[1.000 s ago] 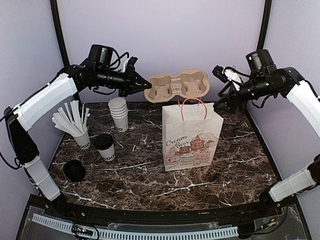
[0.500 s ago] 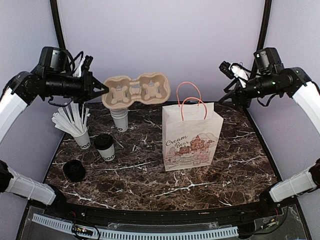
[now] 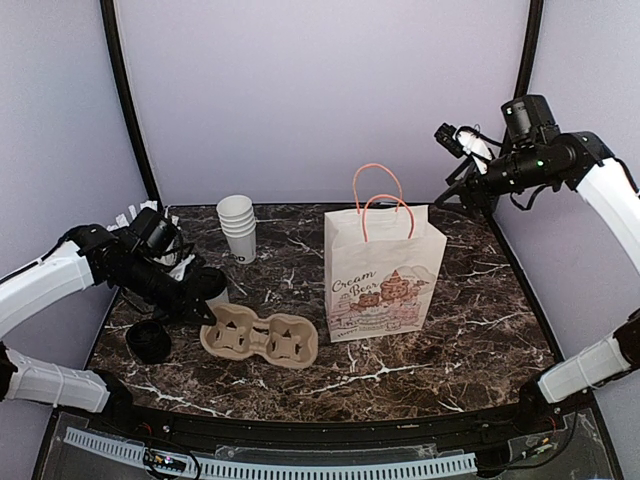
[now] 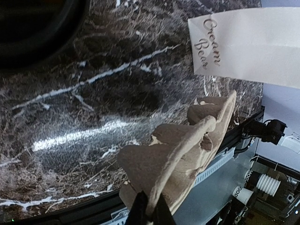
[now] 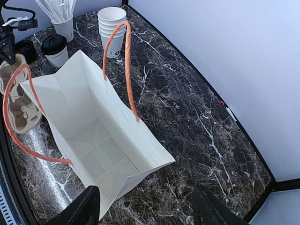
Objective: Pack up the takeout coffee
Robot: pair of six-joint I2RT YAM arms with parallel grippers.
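Where the tabletop (image 3: pixel 470 320) comes nearest to the arm bases, a round black object (image 3: pixel 148 340) is seen at the left, and just beside it to the right a brown cardboard cup carrier (image 3: pixel 258 337) with two wells is held tilted above the tabletop. The left end effector (image 4: pixel 149 207) is closed tightly on the left rim of this carrier, so that the thin cardboard edge is pinched between its fingers (image 4: pixel 138 206); the carrier does not rest on the marble. Just behind the left arm, the takeout coffee (image 5: pixel 56 50) is found upright on the tabletop, with its black lid on, near the left end of the carrier and apart from it. To the right of the carrier, about in the middle of the tabletop, a white paper bag (image 3: pixel 385 275) with orange handles and a printed drawing is stood upright; its mouth is open and its inside is seen bare from the right wrist view. Farther back on the left, a stack of nested white cups (image 3: pixel 238 228) is set, and a cup of white wrapped straws (image 5: pixel 63 18) is placed at the far left corner. The right end effector (image 5: pixel 146 192) is held high beyond the bag, at the far right, with its jaws spread well apart and nothing gripped between them.
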